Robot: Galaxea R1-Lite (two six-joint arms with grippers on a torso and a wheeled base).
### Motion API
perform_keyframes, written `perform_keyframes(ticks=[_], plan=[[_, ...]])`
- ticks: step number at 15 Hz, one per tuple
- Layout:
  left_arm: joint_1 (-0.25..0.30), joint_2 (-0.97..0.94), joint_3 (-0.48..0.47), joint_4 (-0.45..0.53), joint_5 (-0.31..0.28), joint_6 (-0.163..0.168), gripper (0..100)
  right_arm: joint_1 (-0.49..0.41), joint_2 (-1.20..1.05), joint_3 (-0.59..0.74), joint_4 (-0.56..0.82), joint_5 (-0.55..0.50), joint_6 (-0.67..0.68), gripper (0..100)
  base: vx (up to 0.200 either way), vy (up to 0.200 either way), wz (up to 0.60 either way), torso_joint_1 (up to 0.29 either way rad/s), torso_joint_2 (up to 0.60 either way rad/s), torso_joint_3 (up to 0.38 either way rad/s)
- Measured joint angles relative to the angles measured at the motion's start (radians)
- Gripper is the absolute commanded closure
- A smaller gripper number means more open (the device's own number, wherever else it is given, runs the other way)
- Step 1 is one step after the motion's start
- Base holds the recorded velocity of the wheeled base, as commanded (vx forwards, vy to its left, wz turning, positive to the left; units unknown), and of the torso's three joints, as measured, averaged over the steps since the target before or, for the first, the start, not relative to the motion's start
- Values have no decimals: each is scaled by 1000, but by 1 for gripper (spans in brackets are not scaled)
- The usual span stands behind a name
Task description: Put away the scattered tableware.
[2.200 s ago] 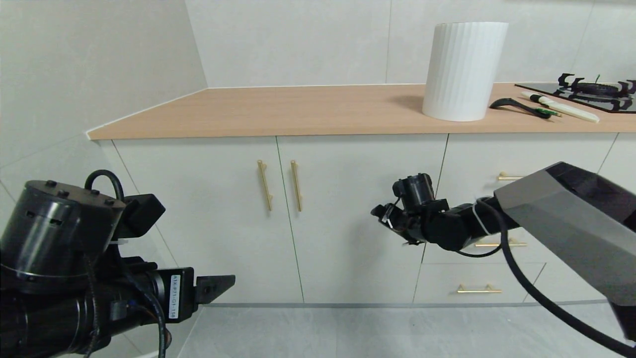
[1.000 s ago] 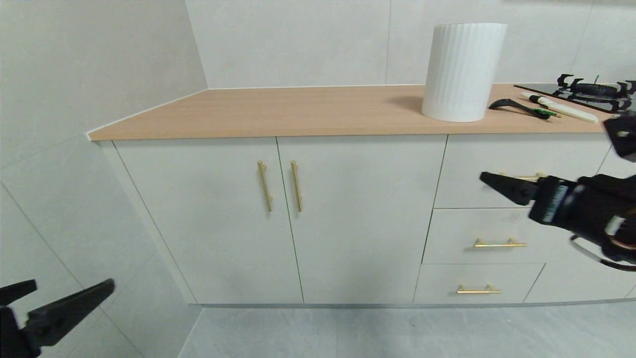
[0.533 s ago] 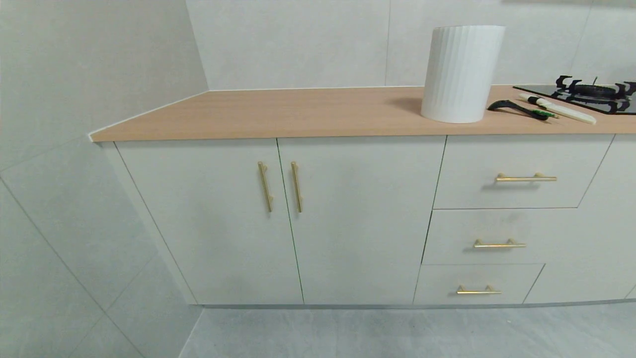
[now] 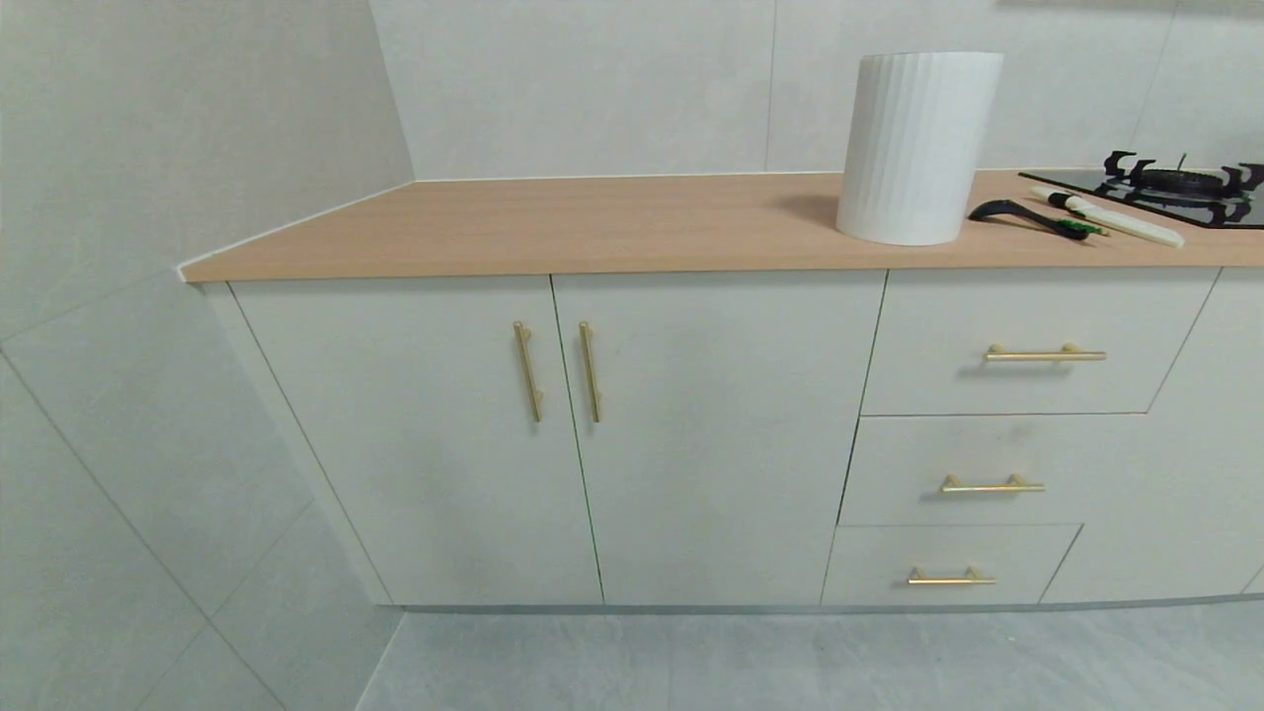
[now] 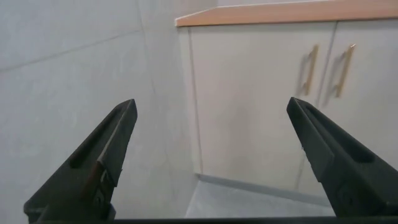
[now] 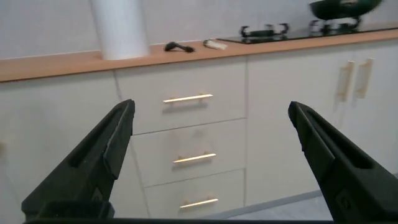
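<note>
The wide-spread right gripper [image 6: 211, 109] is hanging well apart from the black curved utensil [image 6: 179, 46], possibly a ladle, lying on the wooden countertop [image 4: 592, 222]; the left gripper [image 5: 211, 102] is gaping too.

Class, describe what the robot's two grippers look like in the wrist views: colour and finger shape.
The left gripper and right gripper look alike: matte black, each with two long wedge-shaped fingers tapering to narrow tips.

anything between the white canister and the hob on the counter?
Head view: a black utensil and a cream utensil lie on the counter between canister and hob.
</note>
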Motion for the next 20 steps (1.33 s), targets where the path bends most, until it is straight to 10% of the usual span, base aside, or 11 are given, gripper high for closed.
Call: perform_keyframes(ticks=[10,20], plan=[[16,-45,375,-186,-208,-47,0,-26,-79,403,-91,195,2,0,0,0,0,0,0,0],[16,-45,447,-226,-313,-75,0,-27,-80,420,-40,239,5,0,0,0,0,0,0,0]])
